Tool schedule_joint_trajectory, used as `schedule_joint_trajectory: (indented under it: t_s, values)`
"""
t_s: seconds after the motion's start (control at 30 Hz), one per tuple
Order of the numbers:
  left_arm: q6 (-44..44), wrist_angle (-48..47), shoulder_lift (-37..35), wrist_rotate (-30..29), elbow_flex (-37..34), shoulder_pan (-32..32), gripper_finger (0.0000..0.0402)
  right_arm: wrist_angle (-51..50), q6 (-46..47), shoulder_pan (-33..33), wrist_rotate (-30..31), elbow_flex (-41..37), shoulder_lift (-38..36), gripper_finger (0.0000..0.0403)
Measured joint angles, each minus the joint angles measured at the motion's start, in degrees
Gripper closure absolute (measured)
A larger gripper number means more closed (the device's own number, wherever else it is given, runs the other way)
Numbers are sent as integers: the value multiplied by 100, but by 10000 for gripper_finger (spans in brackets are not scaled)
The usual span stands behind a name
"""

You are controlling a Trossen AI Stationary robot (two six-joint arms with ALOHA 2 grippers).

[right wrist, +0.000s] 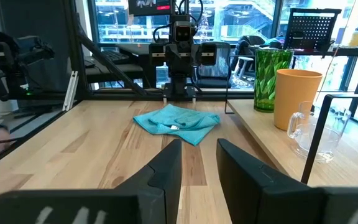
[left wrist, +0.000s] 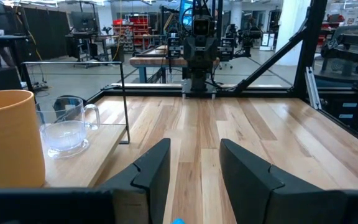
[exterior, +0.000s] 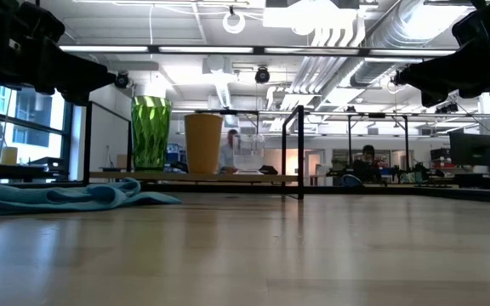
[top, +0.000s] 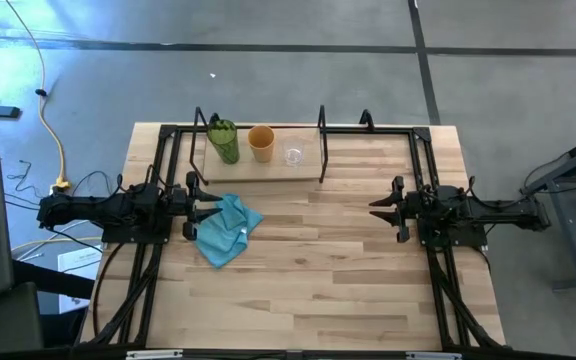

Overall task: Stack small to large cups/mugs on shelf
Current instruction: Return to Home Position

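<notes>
Three cups stand in a row on the shelf (top: 263,170) at the table's far side: the green tumbler (top: 223,141), the orange-tan cup (top: 261,143) and the small clear glass cup (top: 293,154), each on its base. In the low view the green tumbler (exterior: 150,132) and orange-tan cup (exterior: 203,143) show plainly. My left gripper (top: 194,205) hovers open at the table's left, above the blue cloth. My right gripper (top: 380,207) hovers open at the table's right. Neither touches a cup.
A light blue cloth (top: 226,229) lies crumpled on the table just right of my left gripper. Black wire posts (top: 322,130) rise at the shelf's ends. Bare tabletop (top: 318,270) spreads between the arms and toward the near edge.
</notes>
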Motion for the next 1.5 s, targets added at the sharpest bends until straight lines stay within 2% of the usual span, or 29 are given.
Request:
schedule_joint_trajectory:
  t_s: [1.5]
  values:
    - [1, 0, 1, 0, 2, -1, 272, 0, -1, 0, -2, 0, 0, 311]
